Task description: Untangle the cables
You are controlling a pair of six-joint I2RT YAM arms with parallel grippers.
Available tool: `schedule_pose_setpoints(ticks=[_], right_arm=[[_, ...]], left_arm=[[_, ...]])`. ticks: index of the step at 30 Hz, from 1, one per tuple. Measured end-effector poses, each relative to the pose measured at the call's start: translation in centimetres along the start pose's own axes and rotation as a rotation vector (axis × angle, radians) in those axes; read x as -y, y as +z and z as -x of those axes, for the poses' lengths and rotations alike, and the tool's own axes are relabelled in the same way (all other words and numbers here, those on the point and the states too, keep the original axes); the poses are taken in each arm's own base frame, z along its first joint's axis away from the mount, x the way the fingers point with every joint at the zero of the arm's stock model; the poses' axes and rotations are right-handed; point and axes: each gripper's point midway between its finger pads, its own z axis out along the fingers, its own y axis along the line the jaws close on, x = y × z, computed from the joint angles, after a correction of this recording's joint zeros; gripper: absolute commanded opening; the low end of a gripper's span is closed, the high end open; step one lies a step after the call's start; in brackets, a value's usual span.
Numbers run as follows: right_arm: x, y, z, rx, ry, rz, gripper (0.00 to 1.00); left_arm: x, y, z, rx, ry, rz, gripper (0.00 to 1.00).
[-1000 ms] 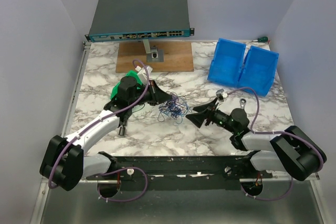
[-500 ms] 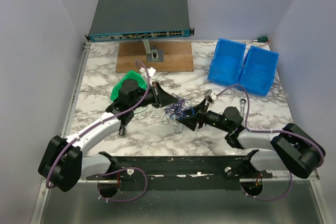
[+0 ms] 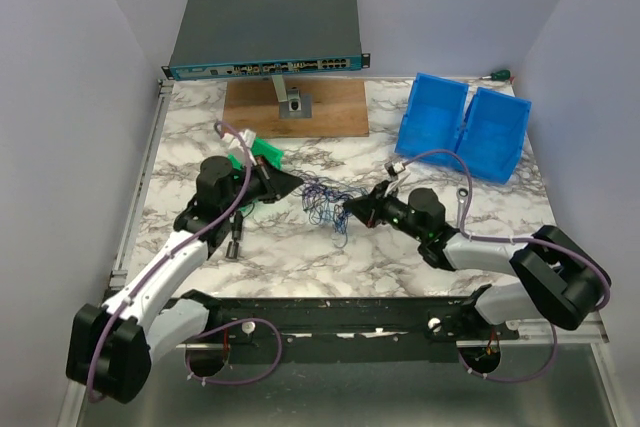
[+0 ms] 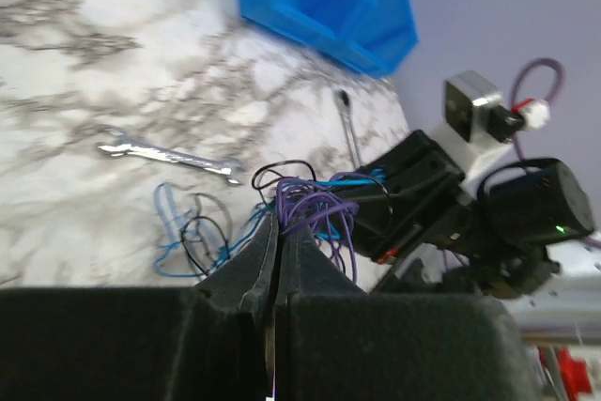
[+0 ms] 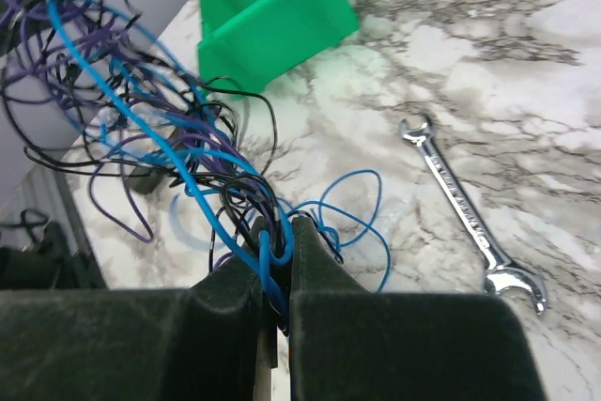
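Left black two-finger gripper (image 3: 296, 187): jaws closed, pinching a few purple and black strands at the fingertips (image 4: 280, 224). It is set on the left flank of the tangle, just clear of the green plastic bin (image 5: 272, 25).

Bundle of hair-thin blue, purple and black cables (image 3: 325, 202): positioned about mid-bench on the marble-patterned bench (image 3: 330, 147), midway between the left and right edges. It is a loose scribble of crossing loops with no free ends visible. Several blue loops trail onto the surface, and the core appears lifted between the two grippers.

Right black two-finger gripper (image 3: 348, 209): jaws closed on blue and black strands (image 5: 277, 232). A silver open-ended wrench (image 5: 467, 221) lies beside it, untouched.

Assessment: the grips oppose each other, evidently so that drawing apart would open the knot (strands look slack at present). Untangling is at an early stage.
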Motion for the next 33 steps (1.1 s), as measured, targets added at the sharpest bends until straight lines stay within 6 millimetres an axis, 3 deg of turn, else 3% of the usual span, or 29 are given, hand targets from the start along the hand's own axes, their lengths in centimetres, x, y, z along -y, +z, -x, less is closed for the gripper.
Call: schedule_pose_setpoints(ticks=[4, 8, 11, 16, 18, 20, 22, 23, 25, 26, 33], right_arm=[[2.2, 0.5, 0.8, 0.028, 0.049, -0.146, 0.01], [3.7, 0.5, 1.4, 0.059, 0.114, -0.291, 0.01], [4.4, 0.3, 1.9, 0.077, 0.182, -0.374, 0.01], [6.0, -1.0, 2.3, 0.12, 0.264, -0.504, 0.01], [7.8, -2.2, 2.5, 0.151, 0.265, -0.608, 0.01], [11.4, -4.5, 2.6, 0.193, 0.247, -0.785, 0.03], [13.9, -6.6, 2.3, 0.203, 0.225, -0.919, 0.13], [14.6, -7.2, 2.1, 0.198, 0.21, -0.958, 0.33], [15.0, -7.4, 1.5, 0.168, 0.183, -0.978, 0.55], [15.2, -7.4, 1.2, 0.147, 0.168, -0.982, 0.62], [14.9, -6.4, -0.3, 0.041, 0.104, -0.928, 0.76]], left_arm=[[-3.4, -2.1, 1.0, 0.103, -0.008, 0.144, 0.0], [-6.4, -3.1, -1.0, 0.105, -0.046, 0.241, 0.0], [-6.8, -3.3, -1.9, 0.094, -0.053, 0.248, 0.0], [-6.6, -3.2, -1.8, 0.106, -0.038, 0.244, 0.0], [-7.6, -3.5, -1.1, 0.144, -0.025, 0.29, 0.0], [-9.0, -4.2, -0.3, 0.195, -0.019, 0.354, 0.0], [-10.5, -4.9, 0.4, 0.237, -0.017, 0.421, 0.0], [-10.8, -5.0, 0.4, 0.243, -0.016, 0.435, 0.0], [-11.2, -5.2, 0.4, 0.244, -0.008, 0.451, 0.0], [-11.3, -5.2, 0.3, 0.241, -0.003, 0.454, 0.0], [-12.1, -3.6, -1.1, 0.154, 0.013, 0.42, 0.0]])
